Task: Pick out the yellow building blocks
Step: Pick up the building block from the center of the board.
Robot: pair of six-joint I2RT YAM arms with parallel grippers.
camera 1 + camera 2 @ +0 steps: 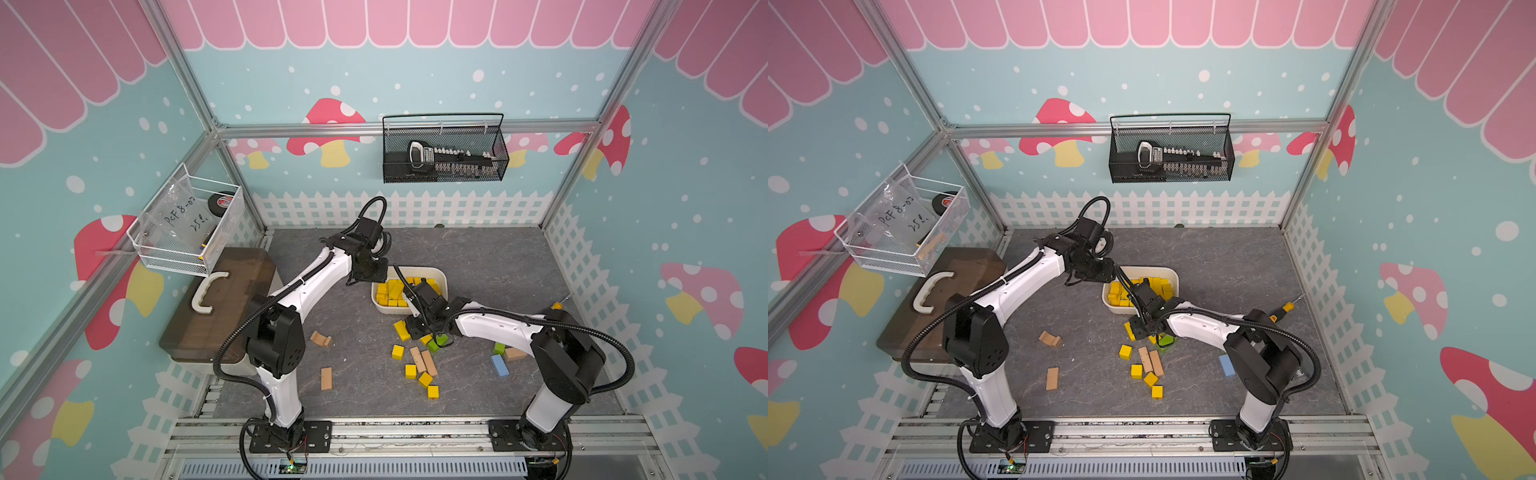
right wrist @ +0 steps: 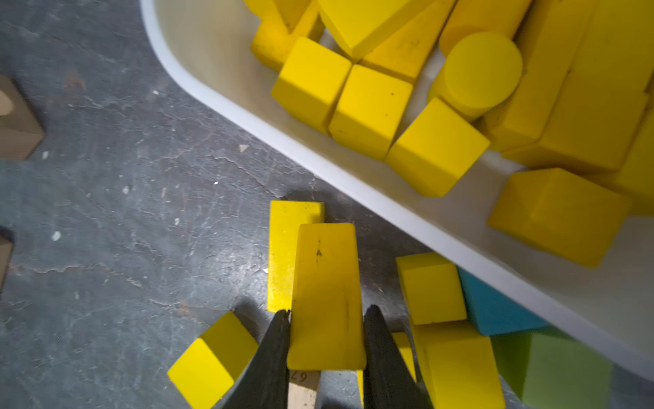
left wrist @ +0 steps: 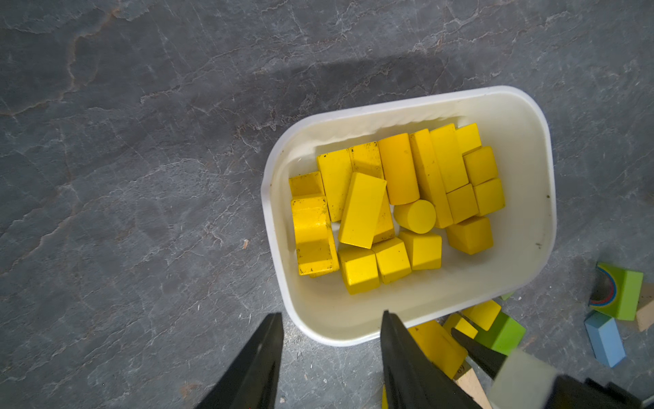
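A white bin [image 1: 441, 276] [image 3: 531, 117] [image 2: 198, 85] in the middle of the table holds several yellow building blocks [image 1: 390, 291] [image 3: 361, 209] [image 2: 369, 109]. More yellow cubes [image 1: 397, 352] [image 1: 1136, 370] lie loose in front of it. My right gripper [image 2: 327, 315] [image 1: 415, 330] is low beside the bin's near side, shut on a yellow bar block [image 2: 325, 294] that lies over another yellow bar [image 2: 281, 255]. My left gripper [image 3: 332, 315] [image 1: 368, 277] hangs open and empty above the bin's left corner.
Tan blocks [image 1: 321, 338] [image 1: 326, 378] [image 1: 424, 360], green blocks [image 1: 440, 340] [image 3: 623, 294] and a blue block [image 1: 499, 365] [image 3: 605, 336] are scattered on the grey table. A brown case [image 1: 232, 282] stands at the left under a white wire basket [image 1: 187, 232].
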